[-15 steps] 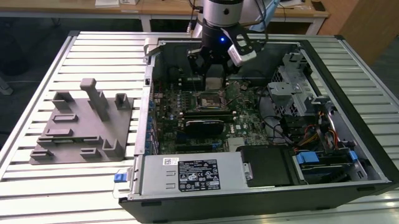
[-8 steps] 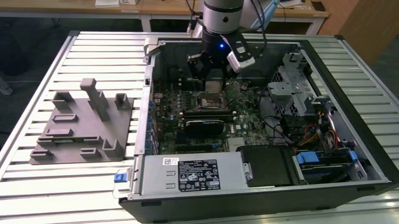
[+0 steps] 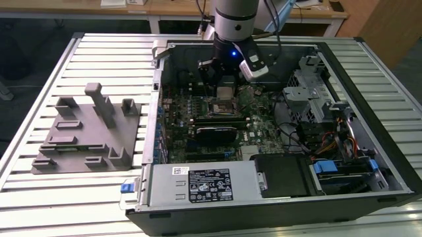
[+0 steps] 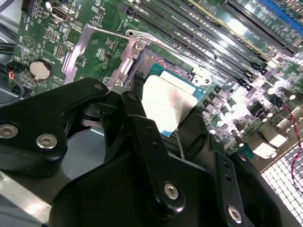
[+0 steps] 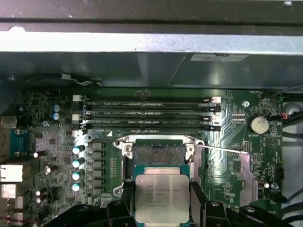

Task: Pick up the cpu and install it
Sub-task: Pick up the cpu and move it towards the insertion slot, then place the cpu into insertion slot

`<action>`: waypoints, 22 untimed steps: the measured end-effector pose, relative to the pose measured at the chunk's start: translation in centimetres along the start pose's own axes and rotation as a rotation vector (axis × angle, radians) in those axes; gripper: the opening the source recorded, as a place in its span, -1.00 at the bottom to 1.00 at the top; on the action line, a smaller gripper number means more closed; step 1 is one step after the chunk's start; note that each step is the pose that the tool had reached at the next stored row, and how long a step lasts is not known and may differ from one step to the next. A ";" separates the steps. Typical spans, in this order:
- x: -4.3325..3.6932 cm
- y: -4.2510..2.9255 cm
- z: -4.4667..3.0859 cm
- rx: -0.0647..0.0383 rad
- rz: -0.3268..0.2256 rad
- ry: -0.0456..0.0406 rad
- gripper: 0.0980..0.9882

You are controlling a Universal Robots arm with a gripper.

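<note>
The cpu (image 5: 162, 197) is a small square chip with a pale silver top, and my gripper (image 5: 162, 208) is shut on two of its opposite edges. It hangs just above the green motherboard, partly over the open socket (image 5: 158, 153), whose retention lever (image 5: 222, 149) is swung out. In the second wrist view the cpu (image 4: 165, 101) sits level between the black fingers (image 4: 138, 92), close over the socket frame. In the exterior view my gripper (image 3: 226, 88) reaches down into the open computer case (image 3: 369, 148), over the socket (image 3: 221, 106).
Several memory slots (image 5: 147, 113) lie just beyond the socket. A black module (image 3: 214, 131), a power supply (image 3: 201, 182), a drive cage (image 3: 316, 98) and cables (image 3: 329, 143) crowd the case. A large grey fixture (image 3: 86, 131) lies on the slatted table at the exterior view's left.
</note>
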State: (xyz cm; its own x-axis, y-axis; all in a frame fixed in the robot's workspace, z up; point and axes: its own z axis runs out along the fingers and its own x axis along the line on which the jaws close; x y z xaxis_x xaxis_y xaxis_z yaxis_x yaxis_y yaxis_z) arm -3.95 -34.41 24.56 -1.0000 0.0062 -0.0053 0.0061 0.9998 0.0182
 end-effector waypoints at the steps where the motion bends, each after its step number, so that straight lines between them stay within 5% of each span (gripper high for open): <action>1: 0.00 -0.05 0.14 -0.003 0.000 -0.0001 0.00; 18: 0.00 -0.11 0.36 -0.005 0.000 0.0000 0.00; 22: 0.00 -0.11 0.37 -0.005 0.053 -0.0011 0.00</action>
State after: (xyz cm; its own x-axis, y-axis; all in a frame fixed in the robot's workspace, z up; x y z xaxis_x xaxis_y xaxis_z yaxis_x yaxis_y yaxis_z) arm -3.94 -34.51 24.19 -0.9982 0.0592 -0.0052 0.0591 0.9980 0.0236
